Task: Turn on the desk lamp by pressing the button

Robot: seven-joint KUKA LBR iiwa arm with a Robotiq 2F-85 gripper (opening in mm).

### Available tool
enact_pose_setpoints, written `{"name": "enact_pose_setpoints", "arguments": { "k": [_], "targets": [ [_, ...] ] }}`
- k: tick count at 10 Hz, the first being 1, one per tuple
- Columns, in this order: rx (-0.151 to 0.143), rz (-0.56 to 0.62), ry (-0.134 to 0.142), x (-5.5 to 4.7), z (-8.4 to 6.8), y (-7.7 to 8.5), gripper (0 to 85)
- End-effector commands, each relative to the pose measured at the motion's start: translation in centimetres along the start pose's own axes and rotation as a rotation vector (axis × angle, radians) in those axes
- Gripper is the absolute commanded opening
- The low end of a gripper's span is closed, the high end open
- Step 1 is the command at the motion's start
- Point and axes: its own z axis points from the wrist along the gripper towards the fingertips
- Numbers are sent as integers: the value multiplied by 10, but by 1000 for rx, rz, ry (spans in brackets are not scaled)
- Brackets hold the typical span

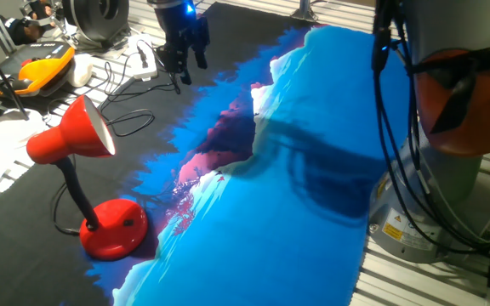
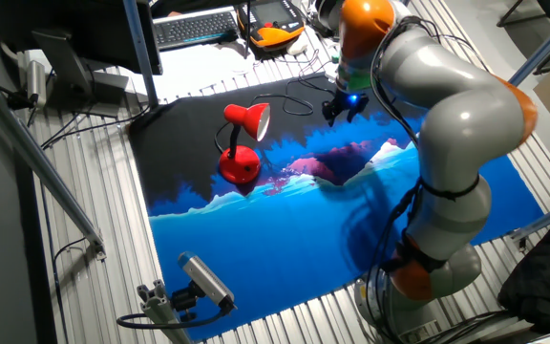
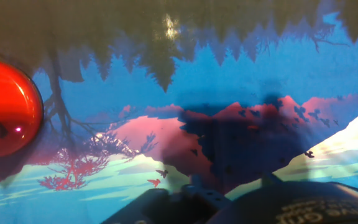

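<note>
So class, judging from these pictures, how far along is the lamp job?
Nothing looks done: the desk lamp shows no glow in its shade. In hand: the gripper hangs above the mat, well apart from the lamp's base. Left: reaching the button on top of that base and pressing it.

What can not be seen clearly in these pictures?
- Button: only a dark dot in the hand view; too small in the other fixed view.
- Lamp: hand view's left edge cuts off its base; shade out of frame.
- Gripper: jaws dark and small in both fixed views; their gap is unreadable.
</note>
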Motion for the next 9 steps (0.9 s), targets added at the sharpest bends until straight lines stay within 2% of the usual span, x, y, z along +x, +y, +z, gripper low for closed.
{"name": "enact_pose_setpoints", "arguments": {
  "k": [1, 9],
  "targets": [
    [0, 0, 0, 0, 0, 0, 0],
    [0, -1, -8, 1, 0, 0, 0]
  ]
}}
